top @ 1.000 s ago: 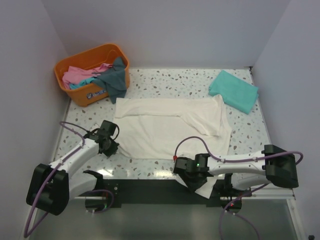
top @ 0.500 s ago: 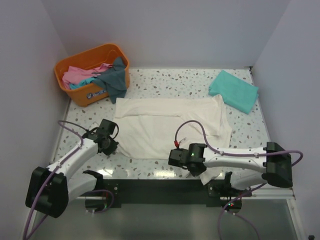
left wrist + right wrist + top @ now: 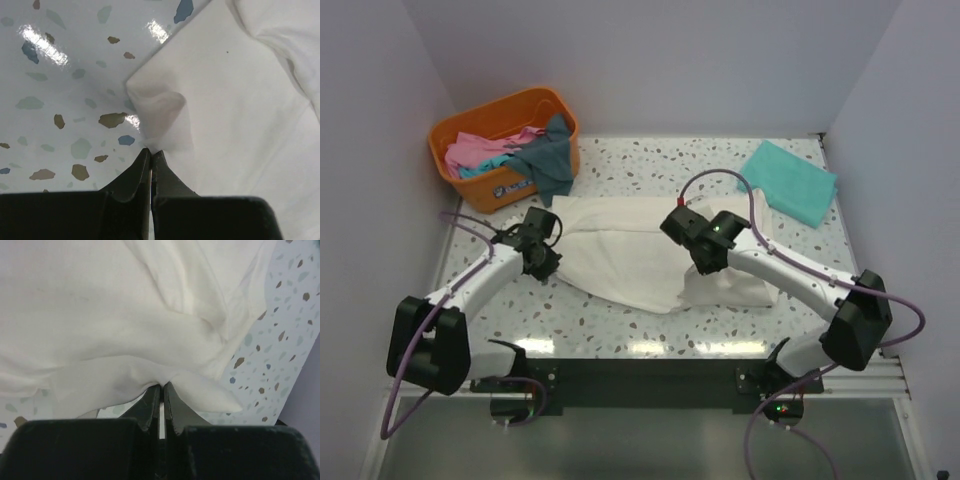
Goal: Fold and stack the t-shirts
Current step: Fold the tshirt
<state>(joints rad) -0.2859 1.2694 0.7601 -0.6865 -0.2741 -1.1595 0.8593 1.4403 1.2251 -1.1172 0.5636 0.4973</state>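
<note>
A cream-white t-shirt (image 3: pixel 630 250) lies across the middle of the table, its near edge folded up and over. It also shows in the left wrist view (image 3: pixel 240 100) and in the right wrist view (image 3: pixel 125 330). My left gripper (image 3: pixel 542 262) is shut on the shirt's left edge, low at the table. My right gripper (image 3: pixel 705 262) is shut on a bunch of the shirt's cloth and holds it above the shirt's middle right. A folded teal-green t-shirt (image 3: pixel 787 180) lies at the back right. Pink and dark grey-blue tees (image 3: pixel 515 150) fill the basket.
An orange plastic basket (image 3: pixel 490 115) stands at the back left, a dark tee hanging over its front rim. Walls close in the table on the left, back and right. Speckled table (image 3: pixel 620 325) shows along the near edge.
My right gripper has carried the shirt's near edge from the table's front edge up and back over the shirt's middle. My left gripper has moved a little farther back with its edge.
</note>
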